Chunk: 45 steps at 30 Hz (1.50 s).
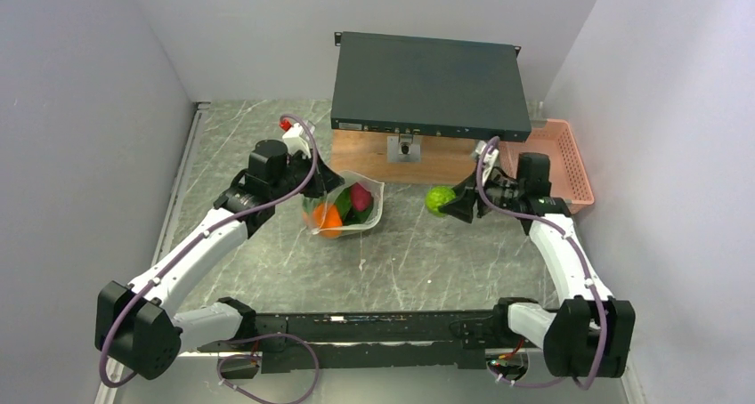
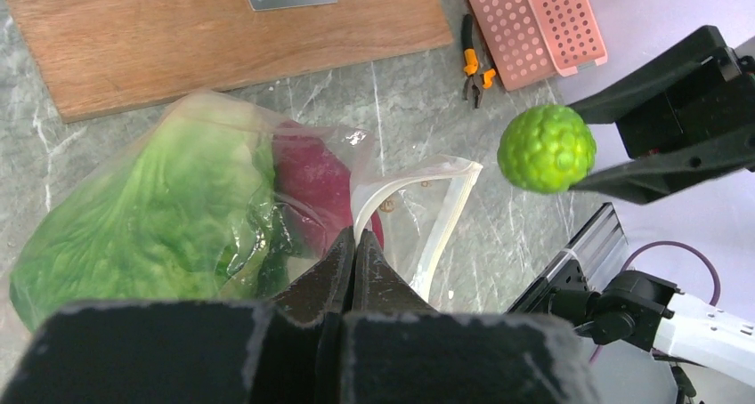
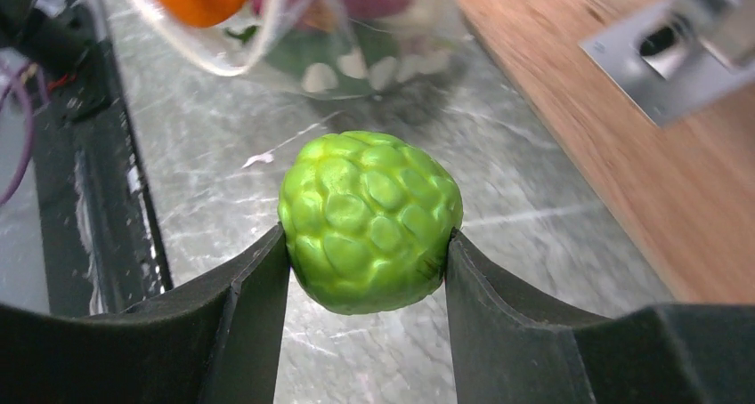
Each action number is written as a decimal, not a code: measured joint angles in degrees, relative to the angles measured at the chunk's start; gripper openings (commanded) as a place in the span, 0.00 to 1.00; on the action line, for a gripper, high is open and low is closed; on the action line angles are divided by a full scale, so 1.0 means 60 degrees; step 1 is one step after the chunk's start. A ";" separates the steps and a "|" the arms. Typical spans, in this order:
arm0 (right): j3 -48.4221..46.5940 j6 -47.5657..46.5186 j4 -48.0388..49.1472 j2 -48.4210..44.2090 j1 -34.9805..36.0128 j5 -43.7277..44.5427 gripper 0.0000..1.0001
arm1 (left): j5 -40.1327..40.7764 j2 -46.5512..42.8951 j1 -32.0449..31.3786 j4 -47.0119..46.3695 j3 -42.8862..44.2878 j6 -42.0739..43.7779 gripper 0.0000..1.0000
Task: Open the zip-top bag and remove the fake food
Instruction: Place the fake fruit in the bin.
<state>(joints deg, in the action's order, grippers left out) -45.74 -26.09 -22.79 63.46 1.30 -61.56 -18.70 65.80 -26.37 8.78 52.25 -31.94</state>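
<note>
The clear zip-top bag [image 1: 352, 210] lies on the table left of centre, its mouth open. Inside it I see leafy green lettuce [image 2: 151, 217], a red piece [image 2: 312, 190] and an orange ball [image 1: 328, 219]. My left gripper [image 2: 354, 237] is shut on the bag's zip rim [image 2: 392, 190]. My right gripper [image 3: 367, 244] is shut on the round bumpy green piece [image 3: 369, 220] and holds it above the table, to the right of the bag [image 3: 338, 57]. The green piece also shows in the top view [image 1: 438, 199] and the left wrist view [image 2: 546, 148].
A wooden block [image 1: 392, 155] bearing a dark flat box [image 1: 426, 85] stands behind the bag. A pink slatted basket [image 1: 561, 159] sits at the right wall. Orange-handled pliers [image 2: 476, 66] lie beside the basket. A black rail [image 1: 374, 328] runs along the near edge.
</note>
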 measured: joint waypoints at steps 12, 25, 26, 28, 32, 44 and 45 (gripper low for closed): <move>0.0852 0.2076 0.1555 -0.0015 -0.3351 0.0860 0.12 | -0.0248 -0.0124 0.0113 -0.0437 -0.0361 0.0007 0.00; 0.0714 0.3745 0.3016 0.1100 -0.4790 0.2787 0.10 | -0.0404 -0.0310 0.0222 -0.0703 -0.0561 0.0178 0.00; 0.0652 0.3843 0.3085 0.1198 -0.4834 0.2936 0.10 | -0.0404 -0.0321 0.0222 -0.0732 -0.0576 0.0182 0.00; 0.0517 0.4062 0.3286 0.1359 -0.4907 0.3235 0.10 | -0.0404 -0.0339 0.0229 -0.0783 -0.0601 0.0182 0.00; 0.0222 0.4437 0.3643 0.1599 -0.4998 0.3734 0.10 | -0.0404 -0.0386 0.0240 -0.0801 -0.0674 0.0182 0.00; -0.0270 0.5515 0.4033 0.2437 -0.5027 0.6022 0.17 | -0.0408 -0.0463 0.0240 -0.0852 -0.0765 0.0182 0.00; -0.0288 0.5541 0.4025 0.2495 -0.5027 0.6153 0.19 | -0.0408 -0.0463 0.0240 -0.0856 -0.0776 0.0182 0.00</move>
<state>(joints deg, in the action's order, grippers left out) -47.46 7.16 1.37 78.43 -28.86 -24.64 -21.15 63.02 -24.93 3.64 47.59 -30.85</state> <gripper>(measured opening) 0.573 0.010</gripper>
